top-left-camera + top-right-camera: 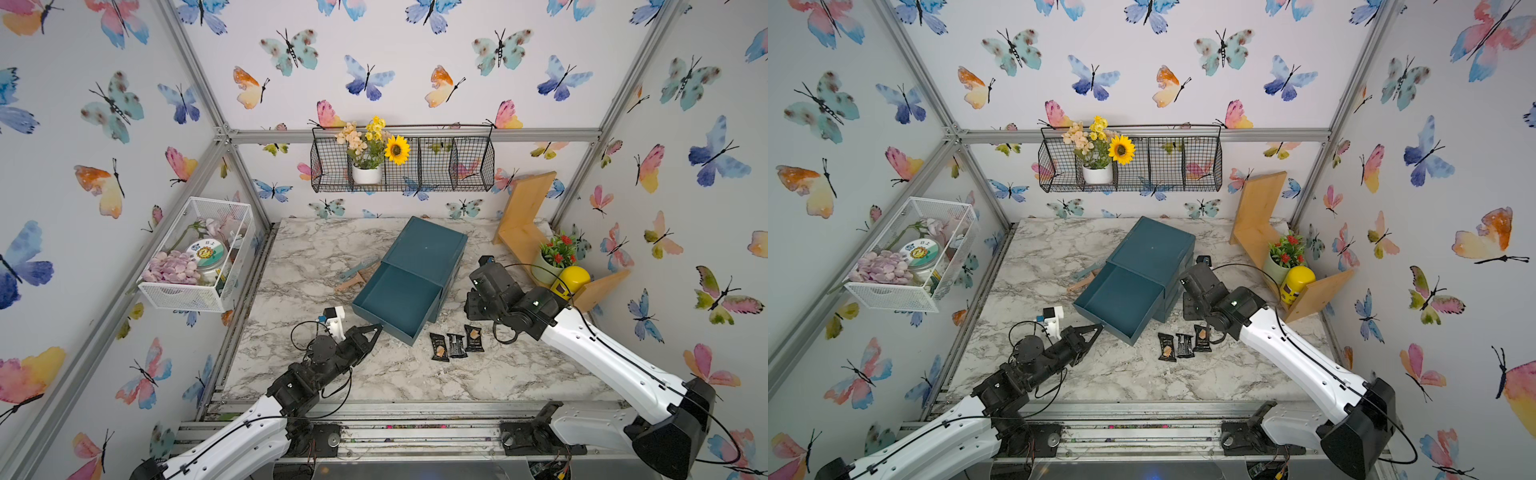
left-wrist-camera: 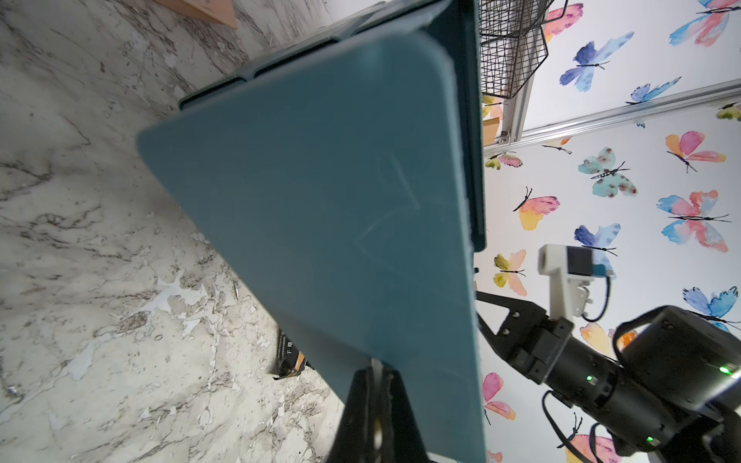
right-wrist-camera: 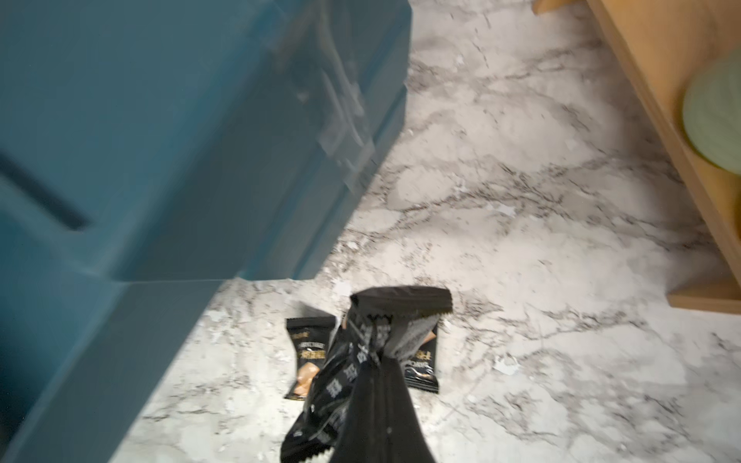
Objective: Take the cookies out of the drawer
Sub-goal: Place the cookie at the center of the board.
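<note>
**Packet of cookies in black crinkled wrap (image 3: 333, 395) hanging from the right gripper (image 3: 383, 366), clear of the drawer**

The right gripper's two black fingers are pressing together on the packet of cookies, pinching it near one sealed end, so the wrapper is dangling above the white, grey-veined marble table (image 1: 332, 374). In the right wrist view, two more black rectangular packets (image 3: 308, 352), each printed with a tan biscuit, are lying flat on the marble beneath it. They are lying just beside the front corner of the pulled-out teal plastic drawer (image 1: 397, 297).

In both top views three such packets are showing in a row (image 1: 456, 345) at that corner. Whether the held one is among them or is hiding under the right arm cannot be told from above. The drawer is standing open at the top of its low teal cabinet (image 1: 428, 245) and its floor is looking bare, so this is probably the last cookie to come out.

The left gripper (image 1: 376, 329) is clamping shut on the edge of the drawer's front panel, near the middle, and appears to be steadying it.

The step in hand seems to be the setting-down of a packet already outside the drawer. The next move is calling for a descent onto free marble next to the row, not onto a lying packet. The fingers should be parting only once the wrapper is resting low, since the light foil may cling to a finger or flutter aside.
</note>
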Available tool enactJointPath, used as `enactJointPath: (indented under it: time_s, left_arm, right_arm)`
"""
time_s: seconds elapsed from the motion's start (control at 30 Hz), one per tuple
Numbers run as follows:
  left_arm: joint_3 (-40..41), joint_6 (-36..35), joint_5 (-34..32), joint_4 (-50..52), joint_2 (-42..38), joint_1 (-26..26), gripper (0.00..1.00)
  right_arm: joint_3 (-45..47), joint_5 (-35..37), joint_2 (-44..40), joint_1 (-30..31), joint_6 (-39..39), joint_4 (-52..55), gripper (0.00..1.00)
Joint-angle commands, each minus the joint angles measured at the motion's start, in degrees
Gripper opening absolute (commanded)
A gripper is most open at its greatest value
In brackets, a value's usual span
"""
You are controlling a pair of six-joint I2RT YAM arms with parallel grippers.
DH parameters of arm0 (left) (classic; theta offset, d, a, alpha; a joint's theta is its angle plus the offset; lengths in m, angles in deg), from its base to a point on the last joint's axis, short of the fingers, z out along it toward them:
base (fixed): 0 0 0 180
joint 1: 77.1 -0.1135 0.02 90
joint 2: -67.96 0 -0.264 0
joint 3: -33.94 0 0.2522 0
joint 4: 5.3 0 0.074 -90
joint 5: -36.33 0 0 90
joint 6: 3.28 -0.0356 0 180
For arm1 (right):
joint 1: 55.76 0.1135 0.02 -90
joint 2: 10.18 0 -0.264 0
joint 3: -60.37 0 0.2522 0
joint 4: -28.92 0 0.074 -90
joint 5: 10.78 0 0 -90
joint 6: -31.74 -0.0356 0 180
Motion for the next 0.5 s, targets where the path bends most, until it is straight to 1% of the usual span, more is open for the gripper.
enactJointPath:
  time_s: [0.0,0.17,0.3,0.37,0.47]
  left_arm:
    - [-1.4,-1.0,-0.8,-1.2,-0.2,0.0,0.00]
    - [-1.8,-1.0,-0.8,-0.8,-0.1,0.0,0.00]
    - [-1.8,-0.9,-1.0,-0.5,-0.2,0.0,0.00]
    - [-1.8,-0.7,-1.1,-0.5,-0.3,0.0,0.00]
    - [-1.8,-0.7,-1.2,-0.5,-0.4,0.0,0.00]
  right_arm:
    - [2.0,2.8,1.9,-1.6,2.7,4.6,0.02]
    - [4.4,5.1,6.7,-3.9,4.0,5.2,0.02]
    - [4.0,6.2,10.9,-5.6,4.9,5.5,0.02]
    - [4.3,4.9,12.7,-7.1,5.8,4.9,0.02]
    - [4.5,4.1,15.1,-7.7,6.5,4.1,0.02]
